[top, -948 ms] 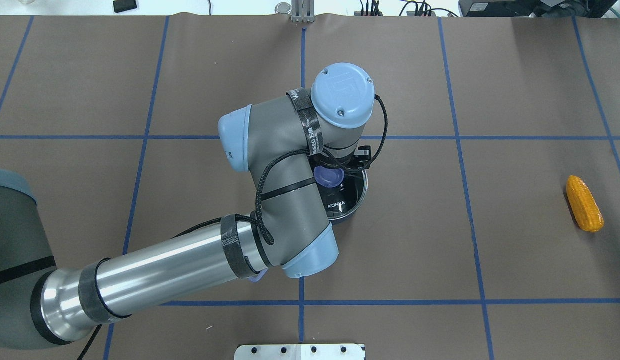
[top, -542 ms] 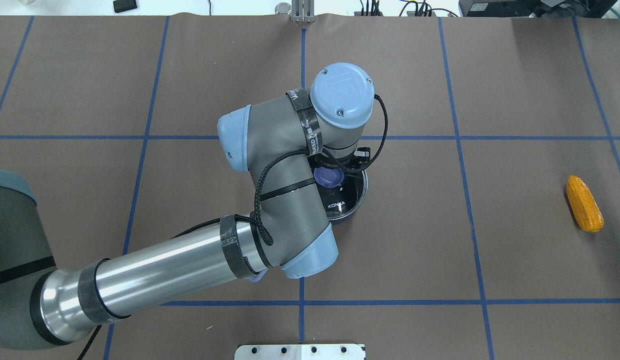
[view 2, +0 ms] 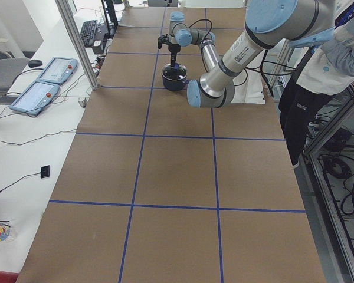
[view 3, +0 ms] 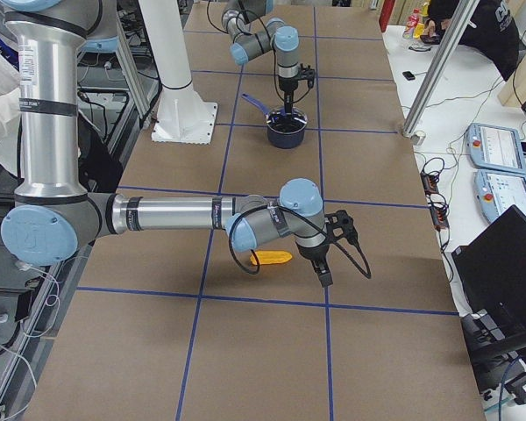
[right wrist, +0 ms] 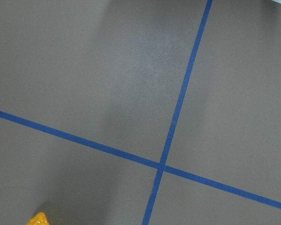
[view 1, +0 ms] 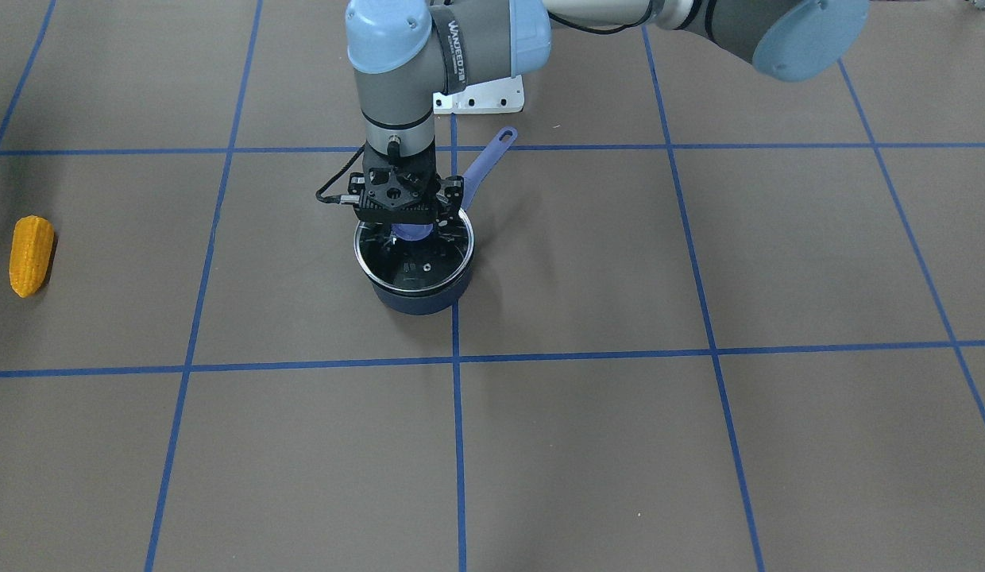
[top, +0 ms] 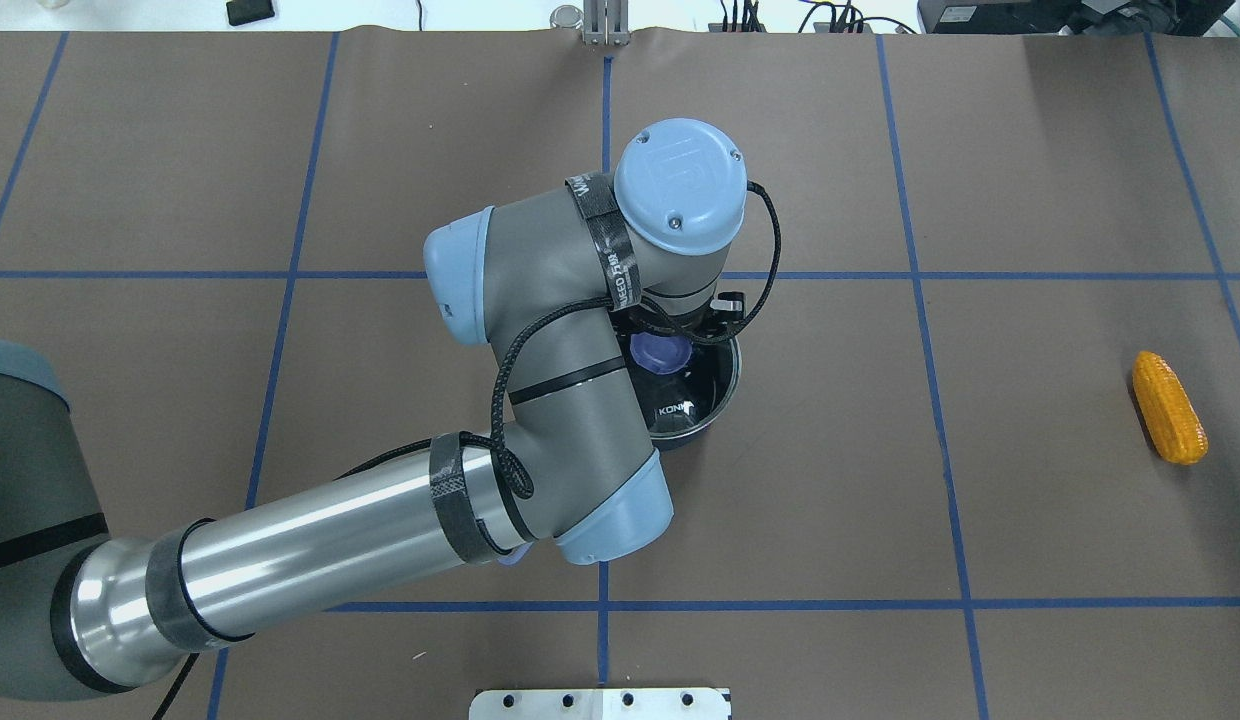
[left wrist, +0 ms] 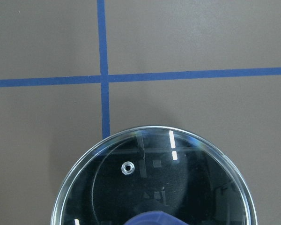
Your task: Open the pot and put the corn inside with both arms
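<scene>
- Left gripper: points straight down over the pot. Its fingers are closed in on the lavender knob of the glass lid.
- Lid: lies over the pot's mouth; whether it rests on the rim or stands just clear of it cannot be told.
- Pot: upright on the brown table, on a blue tape line, near mid-table. Its handle points toward the white base plate.
- Corn: lies flat on the table, well apart from the pot, toward the robot's right end.
- Right gripper: seen mainly in the right side view, pointing down just beside the corn. How far it is open cannot be told, and nothing shows in its hold.
</scene>
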Controlling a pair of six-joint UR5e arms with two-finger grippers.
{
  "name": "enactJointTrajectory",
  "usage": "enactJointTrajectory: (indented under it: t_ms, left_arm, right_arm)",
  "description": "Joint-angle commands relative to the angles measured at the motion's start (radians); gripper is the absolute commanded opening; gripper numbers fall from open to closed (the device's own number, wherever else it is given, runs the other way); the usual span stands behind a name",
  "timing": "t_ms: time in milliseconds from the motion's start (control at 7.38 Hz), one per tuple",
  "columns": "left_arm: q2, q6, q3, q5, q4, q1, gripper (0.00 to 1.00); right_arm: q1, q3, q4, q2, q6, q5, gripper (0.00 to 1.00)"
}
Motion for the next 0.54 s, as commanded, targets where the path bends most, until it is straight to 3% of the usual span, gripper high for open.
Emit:
enactJointTrajectory:
  t_ms: [0,135,406]
  left_arm:
    - [0.002,0.006,-0.072,-0.001,0.055,-0.006,0.12]
    - [0.023,0.009,-0.136,-0.001,0.098,-0.012,0.11]
    - [0.209,0.168,-0.350,-0.003,0.106,-0.046,0.10]
  right_arm:
    - [0.000,0.000,0.000,0.000,0.000,-0.001,1.00]
    - [0.000,0.000,0.000,0.000,0.000,-0.001,1.00]
    - [0.000,0.000,0.000,0.000,0.000,-0.001,1.00]
